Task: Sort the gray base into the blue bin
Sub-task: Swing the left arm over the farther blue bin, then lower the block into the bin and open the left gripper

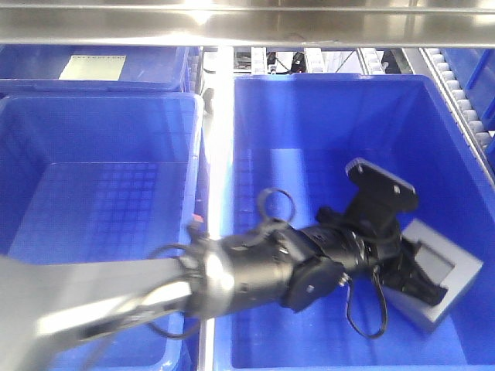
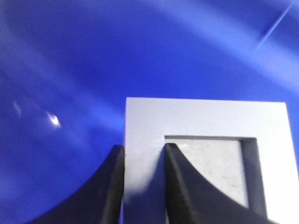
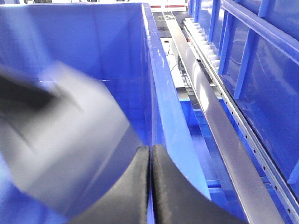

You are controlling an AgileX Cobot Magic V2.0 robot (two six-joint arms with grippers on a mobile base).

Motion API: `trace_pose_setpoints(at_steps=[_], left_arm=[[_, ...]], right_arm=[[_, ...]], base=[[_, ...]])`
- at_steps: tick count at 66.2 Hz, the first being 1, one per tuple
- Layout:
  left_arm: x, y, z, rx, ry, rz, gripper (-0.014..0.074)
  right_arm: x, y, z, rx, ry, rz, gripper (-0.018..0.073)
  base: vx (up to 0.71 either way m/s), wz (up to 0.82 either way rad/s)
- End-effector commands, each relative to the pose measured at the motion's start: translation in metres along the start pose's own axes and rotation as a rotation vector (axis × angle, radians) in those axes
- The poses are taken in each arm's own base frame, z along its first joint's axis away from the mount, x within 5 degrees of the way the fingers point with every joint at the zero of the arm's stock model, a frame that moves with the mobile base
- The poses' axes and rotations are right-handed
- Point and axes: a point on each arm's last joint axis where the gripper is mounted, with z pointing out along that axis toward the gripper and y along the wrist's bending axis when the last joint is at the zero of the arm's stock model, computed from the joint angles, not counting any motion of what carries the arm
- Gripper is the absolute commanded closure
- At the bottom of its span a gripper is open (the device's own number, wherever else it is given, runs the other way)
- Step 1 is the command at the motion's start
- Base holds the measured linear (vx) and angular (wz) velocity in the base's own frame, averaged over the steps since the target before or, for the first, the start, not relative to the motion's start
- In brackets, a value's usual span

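Observation:
The gray base point(image 1: 447, 280) is low inside the right blue bin point(image 1: 325, 147), near its front right corner, with its square pocket turned up toward me. My left gripper point(image 1: 418, 280) reaches in from the left and is shut on it. In the left wrist view one finger sits outside the gray base point(image 2: 205, 116) and the other inside its pocket, pinching one wall at my left gripper point(image 2: 144, 156), with the blue bin point(image 2: 93, 70) behind. My right gripper point(image 3: 150, 151) is shut on nothing, beside the blue bin point(image 3: 103, 51) wall.
A second blue bin point(image 1: 100, 193) stands to the left, and another with a white label point(image 1: 93, 67) behind it. A metal bar point(image 1: 232, 31) crosses the top. A roller track point(image 1: 464, 93) runs along the right. The blurred gray base fills the right wrist view's left.

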Motion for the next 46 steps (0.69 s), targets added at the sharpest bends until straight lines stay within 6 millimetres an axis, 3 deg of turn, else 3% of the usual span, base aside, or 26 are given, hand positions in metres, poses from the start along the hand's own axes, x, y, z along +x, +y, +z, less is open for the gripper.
trace_pose_setpoints(at_steps=[1,14,46], left_arm=[[-0.037,-0.010,-0.015,0.032,-0.158,-0.016,0.0582],[-0.022,-0.007,-0.002,0.021,-0.081,-0.014,0.0546],[-0.014,-0.006,0.002,0.015,-0.041,-0.014,0.0395]], right_arm=[[-0.004,0.000,0.001,0.002,-0.036,-0.016,0.0564],[-0.004,0.000,0.001,0.002,-0.036,-0.016,0.0564],[-0.004,0.000,0.001,0.002,-0.036,-0.016,0.0564]], base=[[0.00,0.00],[0.00,0.00],[0.00,0.00]])
